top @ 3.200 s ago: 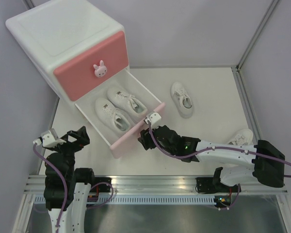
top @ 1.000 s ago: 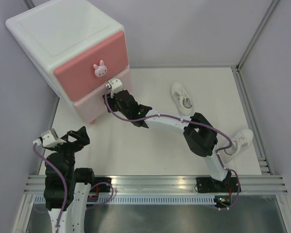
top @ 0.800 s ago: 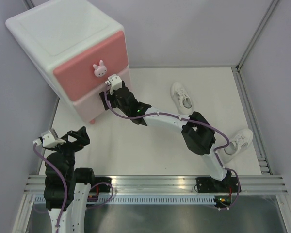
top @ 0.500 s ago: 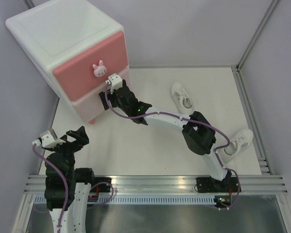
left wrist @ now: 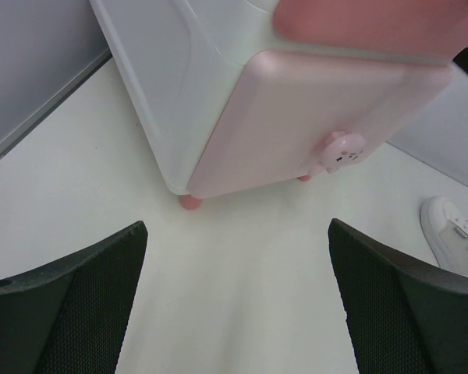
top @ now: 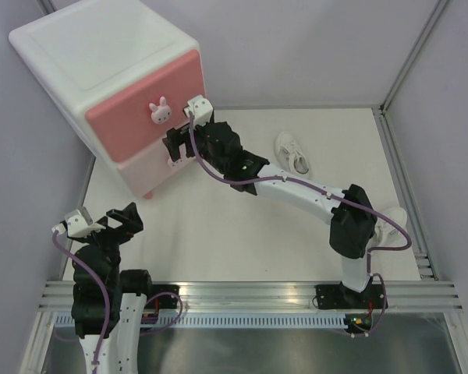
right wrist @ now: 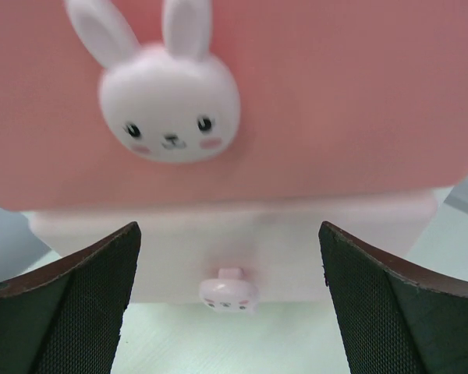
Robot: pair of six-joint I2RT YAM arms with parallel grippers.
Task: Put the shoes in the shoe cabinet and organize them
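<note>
Shoes: two are in sight, both on the tabletop (top: 242,241) and outside the cabinet (top: 101,54). Nearest the bases, the left arm (top: 101,265) sits folded at the near left. The left jaws stand wide apart with nothing between them, their black fingers (left wrist: 62,304) framing bare tabletop in the wrist view.

At the near right, the nearer shoe (top: 391,220) lies by the tabletop's right edge, partly hidden behind the elbow of the right arm (top: 296,193). That arm stretches from its base diagonally left and away. The farther shoe (top: 292,158) lies sole down just right of the forearm, not far from the cabinet's right corner.

Beyond it, the right jaws are at the cabinet's front, near its right corner, about level with the seam between the drawers. They are spread fully and grip nothing; whether they touch the front cannot be told. The right wrist view looks straight at that front, with the upper knob (right wrist: 169,101) high and the lower knob (right wrist: 230,292) low between the fingers (right wrist: 405,312).

The cabinet stands at the far left, turned at an angle, with both drawers closed — upper drawer (top: 140,89) darker pink, lower drawer (left wrist: 320,109) pale pink. One pink foot (left wrist: 191,201) rests on the tabletop.
</note>
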